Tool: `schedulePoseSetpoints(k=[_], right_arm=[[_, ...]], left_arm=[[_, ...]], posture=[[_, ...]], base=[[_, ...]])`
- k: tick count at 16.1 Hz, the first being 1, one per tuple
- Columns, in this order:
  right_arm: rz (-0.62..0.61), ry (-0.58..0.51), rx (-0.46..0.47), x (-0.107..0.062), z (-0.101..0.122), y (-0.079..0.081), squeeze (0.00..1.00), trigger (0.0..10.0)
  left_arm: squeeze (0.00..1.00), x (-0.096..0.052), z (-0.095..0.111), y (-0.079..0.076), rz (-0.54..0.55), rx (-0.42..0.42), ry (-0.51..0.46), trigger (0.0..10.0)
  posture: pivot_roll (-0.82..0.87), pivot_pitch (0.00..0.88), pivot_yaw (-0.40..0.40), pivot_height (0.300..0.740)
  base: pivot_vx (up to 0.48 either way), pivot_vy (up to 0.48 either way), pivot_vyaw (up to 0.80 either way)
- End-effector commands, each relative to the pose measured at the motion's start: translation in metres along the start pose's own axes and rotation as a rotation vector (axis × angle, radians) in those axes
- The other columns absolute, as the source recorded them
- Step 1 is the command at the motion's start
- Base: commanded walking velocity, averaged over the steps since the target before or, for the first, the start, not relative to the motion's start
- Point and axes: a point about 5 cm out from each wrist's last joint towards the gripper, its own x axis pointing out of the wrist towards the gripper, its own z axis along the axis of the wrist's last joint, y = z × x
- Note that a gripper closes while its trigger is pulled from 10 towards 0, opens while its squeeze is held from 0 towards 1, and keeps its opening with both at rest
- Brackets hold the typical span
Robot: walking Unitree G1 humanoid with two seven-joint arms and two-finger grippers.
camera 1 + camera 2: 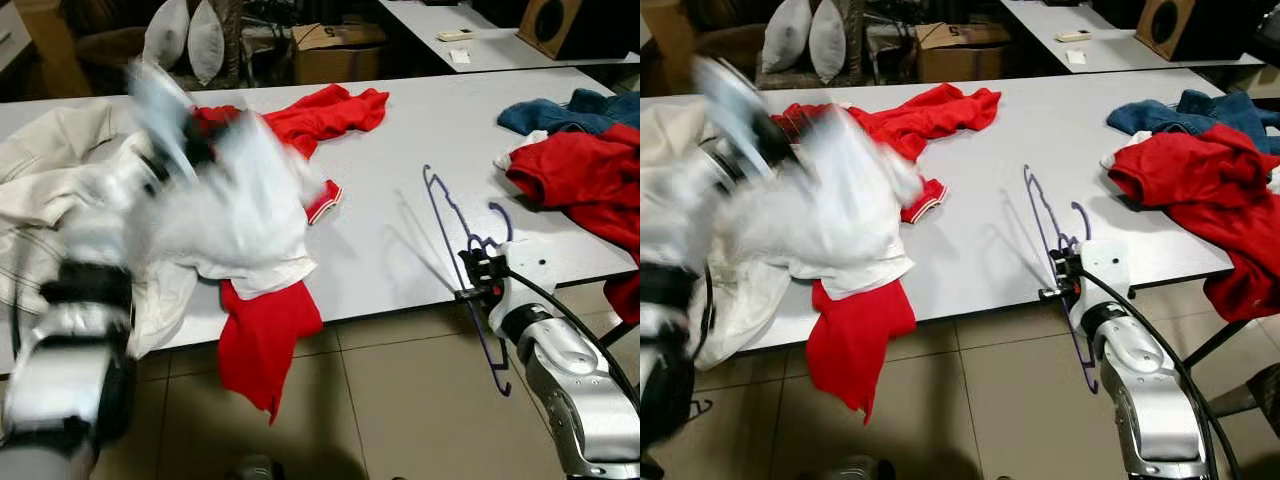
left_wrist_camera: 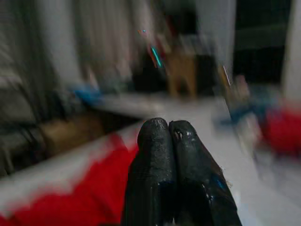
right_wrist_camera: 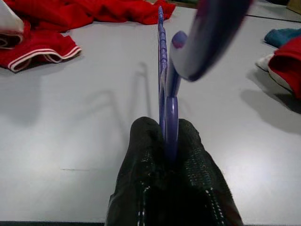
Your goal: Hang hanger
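A thin purple hanger [image 1: 447, 205] stands on edge over the front of the white table [image 1: 400, 240], its lower part hanging past the table edge. My right gripper [image 1: 478, 270] is shut on it near the hook; in the right wrist view the hanger [image 3: 162, 70] rises from between the fingers [image 3: 141, 155]. My left arm is raised and blurred over a white garment [image 1: 240, 220] at the left. The left gripper [image 2: 162, 123] is shut, with nothing visible between its fingertips.
A red garment [image 1: 320, 115] lies mid-table and a red cloth [image 1: 262, 340] hangs off the front edge. A cream jacket [image 1: 50, 170] is far left. Red [image 1: 590, 170] and blue [image 1: 560, 112] clothes pile at right. Cardboard box [image 1: 335, 50] and pillows [image 1: 185, 40] stand behind.
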Motion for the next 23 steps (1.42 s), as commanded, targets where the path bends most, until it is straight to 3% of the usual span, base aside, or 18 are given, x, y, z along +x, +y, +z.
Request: schedulePoseSetpoints(k=[1, 3, 6, 7, 9, 13, 15, 16, 17, 18, 19, 23], right_arm=[[0.002, -0.011, -0.013, 0.002, 0.002, -0.002, 0.00, 10.0], [0.009, -0.011, -0.011, 0.003, 0.002, 0.000, 0.00, 10.0], [0.012, -0.011, -0.004, 0.004, 0.000, 0.002, 0.00, 10.0], [0.012, -0.012, 0.000, 0.005, 0.000, 0.004, 0.00, 10.0], [0.013, -0.013, 0.005, 0.005, -0.001, 0.006, 0.00, 10.0], [0.011, -0.009, 0.008, 0.003, -0.004, 0.006, 0.00, 10.0], [0.019, -0.010, 0.007, 0.004, -0.004, 0.008, 0.00, 10.0], [0.021, -0.011, 0.008, 0.005, -0.003, 0.010, 0.00, 10.0], [0.021, -0.011, 0.010, 0.005, -0.003, 0.010, 0.00, 10.0], [0.020, -0.012, 0.010, 0.005, -0.003, 0.010, 0.00, 10.0], [0.017, -0.011, 0.013, 0.004, -0.004, 0.009, 0.00, 10.0], [0.006, -0.007, 0.020, 0.002, -0.006, 0.009, 0.00, 10.0]], left_arm=[[0.00, 0.000, 0.031, 0.012, 0.056, -0.008, -0.137, 0.0], [0.00, -0.008, 0.061, 0.032, 0.150, -0.025, -0.248, 0.0], [0.00, -0.021, 0.060, 0.051, 0.287, 0.027, -0.199, 0.0], [0.00, -0.031, 0.050, 0.065, 0.443, 0.074, -0.121, 0.0], [0.00, -0.052, 0.024, 0.081, 0.634, 0.189, 0.074, 0.0], [0.00, -0.076, -0.024, 0.080, 0.588, 0.326, 0.421, 0.0], [0.00, -0.082, -0.041, 0.078, 0.581, 0.367, 0.533, 0.0], [0.00, -0.081, -0.042, 0.078, 0.584, 0.391, 0.549, 8.6], [0.00, -0.075, -0.041, 0.074, 0.542, 0.363, 0.516, 10.0], [0.35, -0.069, -0.037, 0.070, 0.500, 0.346, 0.472, 10.0], [1.00, -0.055, -0.030, 0.061, 0.413, 0.298, 0.392, 10.0], [1.00, -0.025, -0.004, 0.046, 0.307, 0.212, 0.204, 10.0]], posture=[[0.04, 0.000, -0.019, 0.740], [0.05, 0.000, -0.019, 0.740], [0.05, 0.000, -0.015, 0.740], [0.06, 0.000, -0.012, 0.740], [0.06, 0.000, -0.007, 0.740], [0.06, 0.000, -0.005, 0.740], [0.06, 0.000, -0.004, 0.740], [0.06, 0.000, -0.002, 0.740], [0.06, 0.000, 0.001, 0.740], [0.06, 0.000, 0.002, 0.740], [0.06, 0.000, 0.006, 0.740], [0.06, 0.000, 0.012, 0.740]], base=[[0.000, 0.000, 0.00], [0.000, 0.000, 0.00], [0.000, 0.000, 0.00], [0.000, 0.000, 0.00], [0.000, 0.000, 0.00], [0.000, 0.000, 0.00], [0.000, 0.000, 0.00], [0.000, 0.000, 0.00], [0.000, 0.000, 0.00], [0.000, 0.000, 0.00], [0.000, 0.000, 0.00], [0.000, 0.000, 0.00]])
